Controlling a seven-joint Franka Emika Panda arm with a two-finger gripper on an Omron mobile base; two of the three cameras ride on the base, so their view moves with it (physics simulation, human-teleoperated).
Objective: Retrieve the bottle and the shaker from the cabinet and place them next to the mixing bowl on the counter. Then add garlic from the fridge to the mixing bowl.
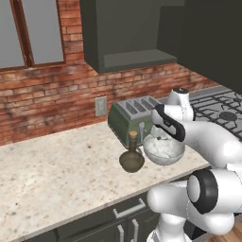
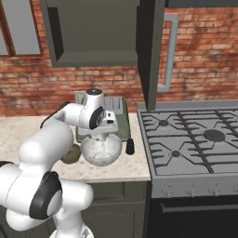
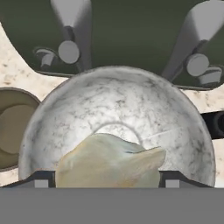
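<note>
The counter (image 1: pixel 56 170) carries the green toaster (image 1: pixel 128 118), with the mixing bowl (image 2: pixel 100 151) in front. The left base view shows the bottle (image 1: pixel 132 158) beside the bowl; the right shows the shaker (image 2: pixel 130 147). The gripper (image 3: pixel 107 175) holds garlic (image 3: pixel 109 159) between wide-set fingers over the bowl.

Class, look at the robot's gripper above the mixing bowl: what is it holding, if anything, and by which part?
The gripper holds the garlic between its fingers, gripped across its sides, directly above the mixing bowl.
</note>
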